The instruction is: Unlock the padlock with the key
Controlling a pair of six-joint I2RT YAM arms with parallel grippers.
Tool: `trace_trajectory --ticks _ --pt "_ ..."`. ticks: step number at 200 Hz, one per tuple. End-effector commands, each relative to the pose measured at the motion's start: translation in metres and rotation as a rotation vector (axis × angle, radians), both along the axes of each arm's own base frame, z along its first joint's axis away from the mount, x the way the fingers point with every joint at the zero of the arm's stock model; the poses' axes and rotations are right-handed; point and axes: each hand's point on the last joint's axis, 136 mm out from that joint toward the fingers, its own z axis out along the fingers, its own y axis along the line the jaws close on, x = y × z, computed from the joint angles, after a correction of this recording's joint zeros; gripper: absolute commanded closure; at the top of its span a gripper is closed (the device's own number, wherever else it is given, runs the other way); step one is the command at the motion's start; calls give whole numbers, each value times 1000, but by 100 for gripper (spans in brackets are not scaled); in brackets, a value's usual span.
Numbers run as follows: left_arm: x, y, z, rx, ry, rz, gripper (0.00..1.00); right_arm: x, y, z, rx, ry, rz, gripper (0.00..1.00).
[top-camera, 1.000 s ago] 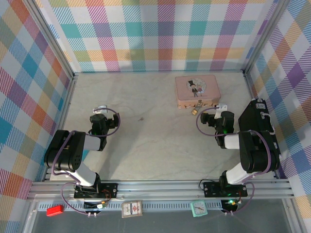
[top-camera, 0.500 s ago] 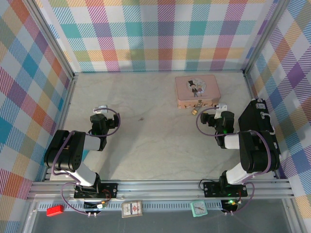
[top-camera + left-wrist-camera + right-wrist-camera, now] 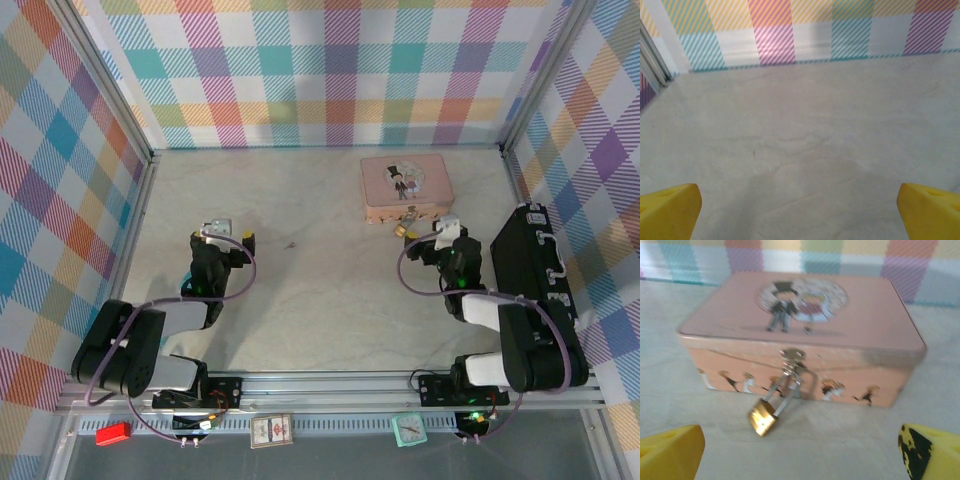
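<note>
The tiny brass padlock hangs by its silver shackle from the clasp on the front of the pink tin and rests tilted on the table. In the top view the padlock lies just in front of the tin, with my right gripper close beside it. The right gripper is open and empty, its yellow fingertips wide apart. The key is a thin dark sliver on the table, right of my left gripper. That left gripper is open too, over bare table.
The grey marble-like tabletop is boxed in by plaid walls on three sides. A black case stands along the right wall beside the right arm. The aluminium frame rail runs along the near edge.
Both arms have shifted pose. The left gripper has swung a little right toward the key, and the right gripper has edged up and a little left toward the padlock and tin.
</note>
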Motion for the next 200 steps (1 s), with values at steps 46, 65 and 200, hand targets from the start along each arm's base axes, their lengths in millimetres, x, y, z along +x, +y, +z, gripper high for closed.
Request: trace_trajectory --ticks 46,65,200 --pt "-21 10 84 -270 26 171 0 -41 26 104 190 -35 85 1" --pt "-31 15 96 -413 73 232 0 -57 23 130 265 -6 66 1" --pt "-93 -15 21 -457 537 133 0 -91 59 76 509 523 62 1"
